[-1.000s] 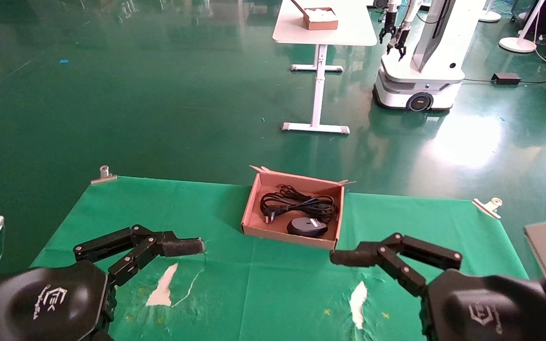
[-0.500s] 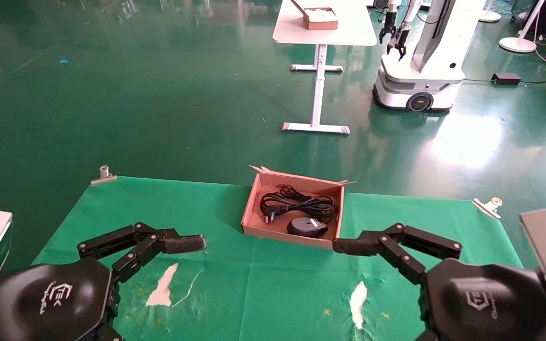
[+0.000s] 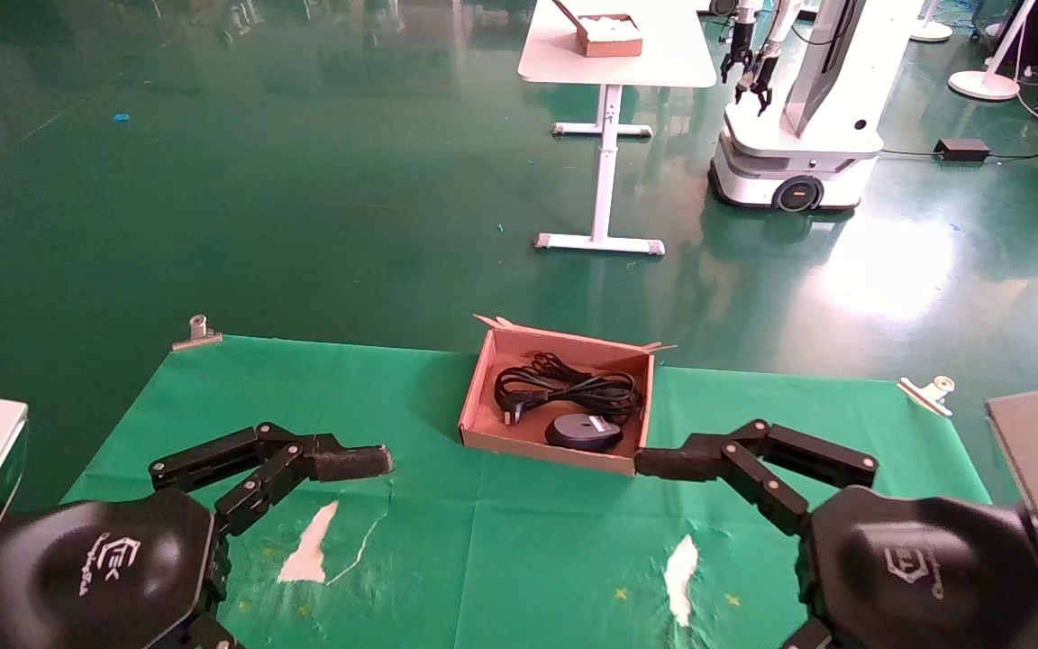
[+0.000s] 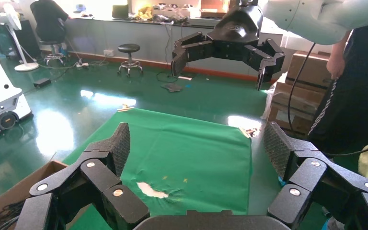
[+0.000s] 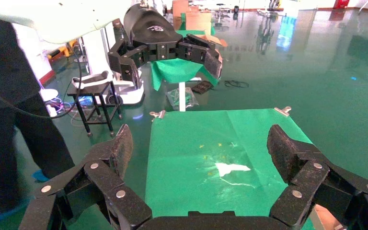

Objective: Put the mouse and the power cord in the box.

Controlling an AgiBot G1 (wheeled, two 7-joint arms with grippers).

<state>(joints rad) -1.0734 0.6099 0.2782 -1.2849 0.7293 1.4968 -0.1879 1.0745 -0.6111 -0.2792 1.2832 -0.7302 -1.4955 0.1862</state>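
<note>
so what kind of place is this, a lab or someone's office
Most likely a robotics lab or test hall: a wide glossy green floor, another wheeled robot beside a white table, and a green cloth clipped over the workbench holding the box.

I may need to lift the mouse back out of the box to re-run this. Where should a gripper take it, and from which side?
Probably from straight above: the box walls block side approaches. Grip the mouse across its narrow width, fingers on its near and far flanks. The power cord lies close behind, so the far finger has little room.
</note>
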